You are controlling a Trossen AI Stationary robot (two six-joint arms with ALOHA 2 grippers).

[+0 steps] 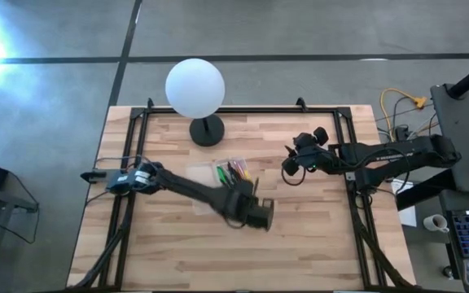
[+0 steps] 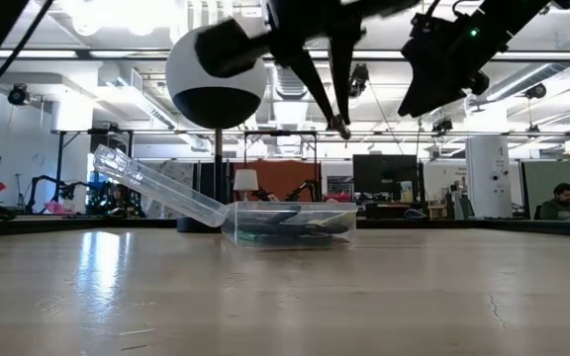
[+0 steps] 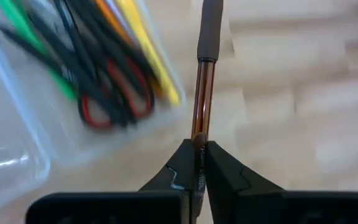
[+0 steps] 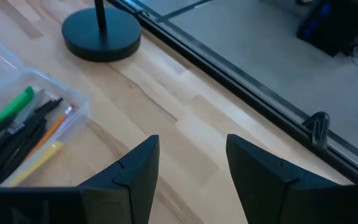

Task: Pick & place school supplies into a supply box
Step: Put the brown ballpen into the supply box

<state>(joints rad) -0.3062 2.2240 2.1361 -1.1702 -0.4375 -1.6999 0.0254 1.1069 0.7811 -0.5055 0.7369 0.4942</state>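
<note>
The supply box (image 1: 222, 176) is a clear plastic case at the table's middle. Its lid (image 2: 156, 186) stands open, slanting up to the left. Inside it lie red-handled scissors (image 3: 114, 102), a green marker (image 3: 27, 34), yellow and orange pencils (image 3: 148, 59) and several dark pens (image 4: 14, 146). My left gripper (image 3: 199, 171) hovers just right of the box toward the near edge, shut on a copper-barrelled pen (image 3: 205, 81) with a dark grip. My right gripper (image 4: 191, 171) is open in the air, right of the box. My left gripper pinches the pen between its two fingers at one end of the copper barrel (image 3: 199, 142). The pen sticks out crosswise from the fingertips, with its dark grip end (image 3: 210, 31) farthest from them. It is lifted clear of the table, above the box's right end.
A white globe lamp (image 1: 195, 87) on a black base (image 1: 208, 130) stands behind the box near the far edge. Bare wood lies near and right of the box. A black frame (image 1: 348, 155) edges the table; cables (image 1: 397, 110) lie off its right side.
</note>
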